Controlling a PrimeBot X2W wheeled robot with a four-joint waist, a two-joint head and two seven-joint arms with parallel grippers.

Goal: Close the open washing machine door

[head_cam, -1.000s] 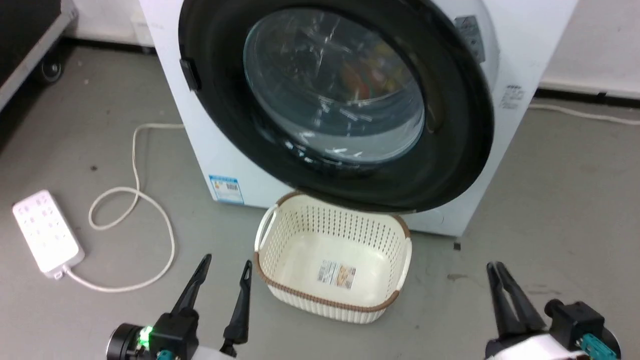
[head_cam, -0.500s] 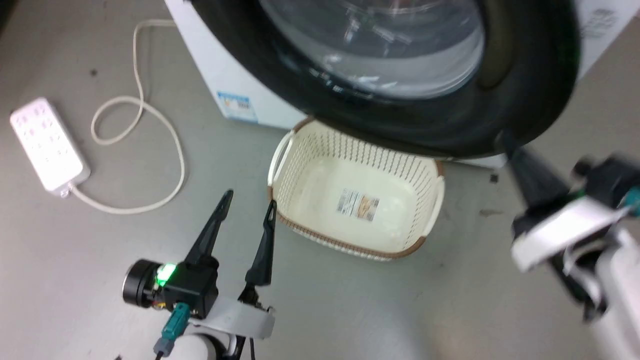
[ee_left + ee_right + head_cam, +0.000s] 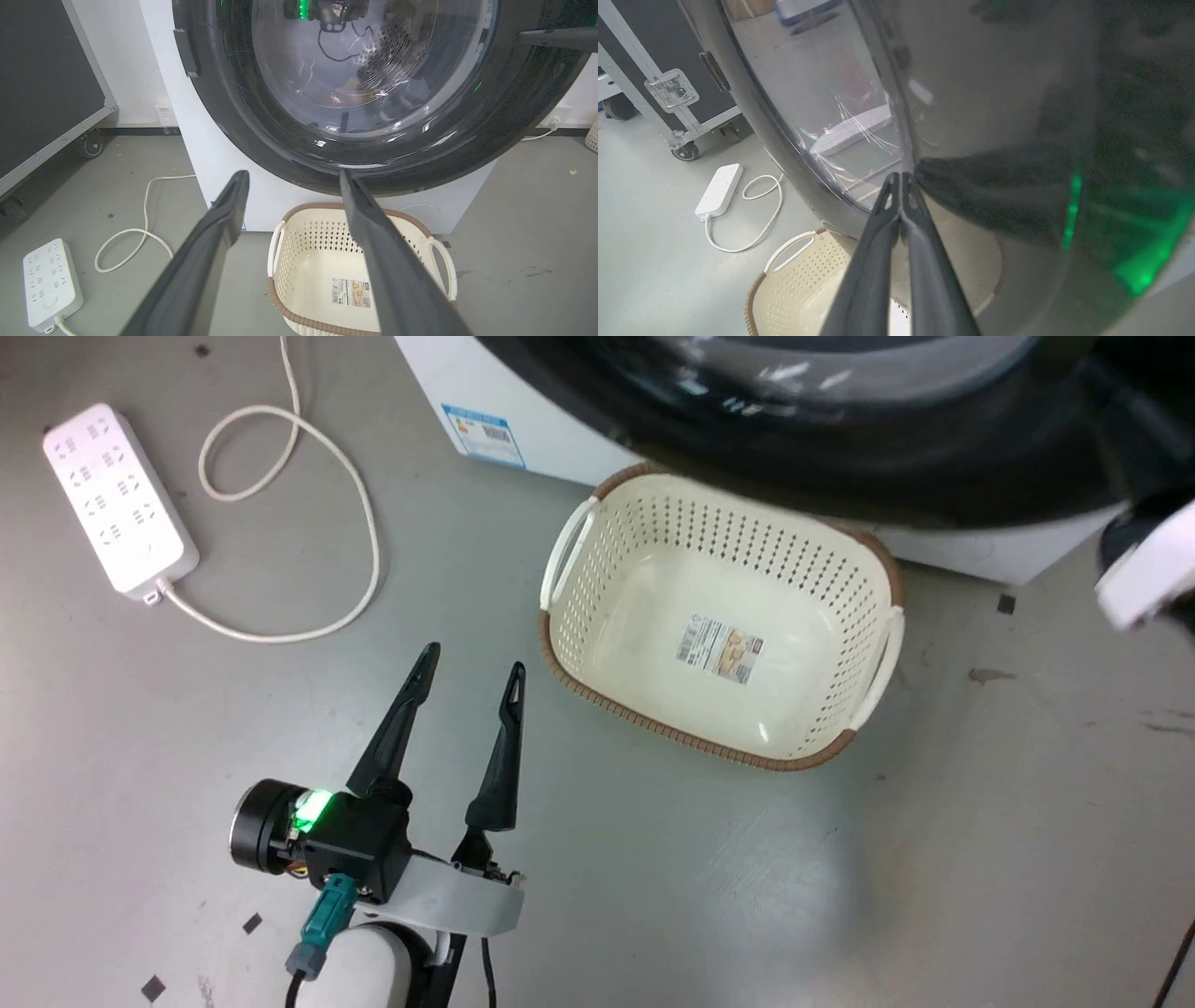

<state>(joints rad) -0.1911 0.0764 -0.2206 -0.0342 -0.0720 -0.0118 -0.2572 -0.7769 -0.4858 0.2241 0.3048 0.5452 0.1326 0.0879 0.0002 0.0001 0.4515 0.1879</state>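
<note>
**Basket Sits Below Washer Door, Power Strip Off to the Left**

The basket [image 3: 728,527] stands on the floor [image 3: 840,859] just in front of the washing machine [image 3: 560,443], its rear edge under the lower rim of the washing machine door [image 3: 840,457]. To its left lie a power strip [image 3: 119,495] and a looped cable [image 3: 372,537], well apart from the basket. The left gripper [image 3: 473,658] hangs over the floor near the basket's front left corner. The right gripper [image 3: 901,176] points at the door's right side, tips close against it. A wheeled case [image 3: 42,84] stands left of the machine.
</note>
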